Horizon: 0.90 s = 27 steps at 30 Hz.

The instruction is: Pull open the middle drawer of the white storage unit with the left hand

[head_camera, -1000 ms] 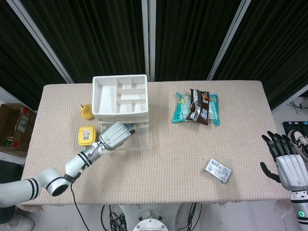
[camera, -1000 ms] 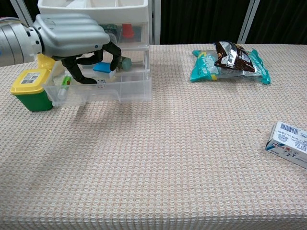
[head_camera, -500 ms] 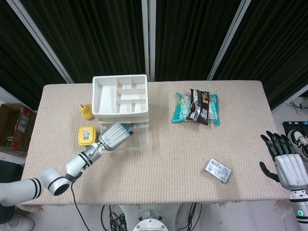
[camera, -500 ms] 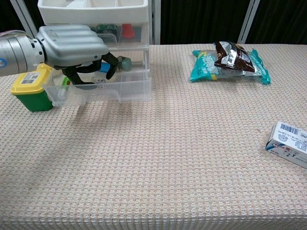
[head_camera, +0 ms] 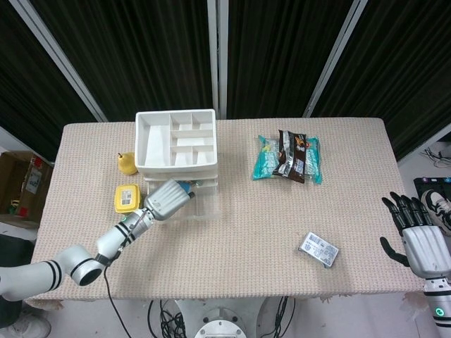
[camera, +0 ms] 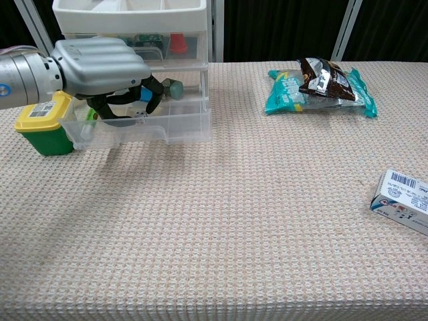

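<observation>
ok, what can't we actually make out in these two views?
- Left hand fingertips: chest view, curled behind the clear drawer front; a real grip can't be confirmed.
- Drawer contents: head view, too small and covered by the left hand.
- Storage unit top: chest view, cut off by the upper edge.
- Box: chest view, cut by the right edge, print too small.
- Right hand: absent from chest view.

Left hand [camera: 100, 63] palm down, fingers [camera: 150, 90] curled under, right hand [head_camera: 423, 243] level, fingers spread

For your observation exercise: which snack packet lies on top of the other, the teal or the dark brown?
The dark brown packet lies on top; the teal packet lies flat on the table, showing at both sides beneath it.
</observation>
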Tool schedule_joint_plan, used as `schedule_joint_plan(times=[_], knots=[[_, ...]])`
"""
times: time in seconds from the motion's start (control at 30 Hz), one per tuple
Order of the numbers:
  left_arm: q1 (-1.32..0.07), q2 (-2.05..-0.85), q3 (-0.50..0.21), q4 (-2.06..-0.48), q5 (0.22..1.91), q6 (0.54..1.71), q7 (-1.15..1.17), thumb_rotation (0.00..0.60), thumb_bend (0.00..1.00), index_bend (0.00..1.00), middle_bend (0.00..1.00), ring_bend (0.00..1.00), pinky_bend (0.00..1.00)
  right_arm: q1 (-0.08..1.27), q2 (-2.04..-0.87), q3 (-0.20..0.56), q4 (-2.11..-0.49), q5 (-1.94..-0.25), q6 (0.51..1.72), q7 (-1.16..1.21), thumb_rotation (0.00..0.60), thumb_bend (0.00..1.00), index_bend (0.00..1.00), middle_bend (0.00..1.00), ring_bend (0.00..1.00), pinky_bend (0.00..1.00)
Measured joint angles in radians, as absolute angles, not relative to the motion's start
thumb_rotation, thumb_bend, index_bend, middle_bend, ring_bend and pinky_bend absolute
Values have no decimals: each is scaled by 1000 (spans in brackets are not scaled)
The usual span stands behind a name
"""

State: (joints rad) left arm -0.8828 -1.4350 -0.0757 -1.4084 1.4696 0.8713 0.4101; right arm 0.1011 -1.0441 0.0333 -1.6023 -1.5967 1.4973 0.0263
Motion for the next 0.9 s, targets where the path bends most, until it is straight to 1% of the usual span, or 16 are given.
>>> schedule_joint_plan(times=[0.17, 0.27, 0.47, 0.6, 0.77, 0.9], knots=[[-874, -1424, -77, -1425, 1471, 897, 403, 600, 406, 546, 873, 995, 1000, 102, -1044, 33, -1602, -1600, 1498, 29, 600, 284, 0, 0, 0, 0], [-859, -1404, -81, -1453, 1475, 934, 404, 600, 405, 546, 873, 995, 1000, 103, -1043, 33, -1601, -1606, 1500, 34, 600, 284, 0, 0, 0, 0], [-799, -1333, -83, -1568, 1497, 1060, 423, 600, 398, 546, 872, 994, 1000, 106, -1042, 33, -1594, -1620, 1505, 45, 600, 284, 0, 0, 0, 0], [-750, -1298, -58, -1656, 1569, 1152, 465, 600, 397, 546, 871, 994, 1000, 109, -1048, 31, -1586, -1622, 1501, 51, 600, 284, 0, 0, 0, 0], [-732, -1318, -10, -1702, 1672, 1161, 537, 600, 398, 546, 870, 995, 1000, 106, -1051, 27, -1584, -1631, 1509, 54, 600, 285, 0, 0, 0, 0], [-740, -1389, 9, -1688, 1694, 1108, 597, 600, 397, 544, 869, 994, 1000, 99, -1047, 25, -1586, -1632, 1521, 54, 600, 284, 0, 0, 0, 0]])
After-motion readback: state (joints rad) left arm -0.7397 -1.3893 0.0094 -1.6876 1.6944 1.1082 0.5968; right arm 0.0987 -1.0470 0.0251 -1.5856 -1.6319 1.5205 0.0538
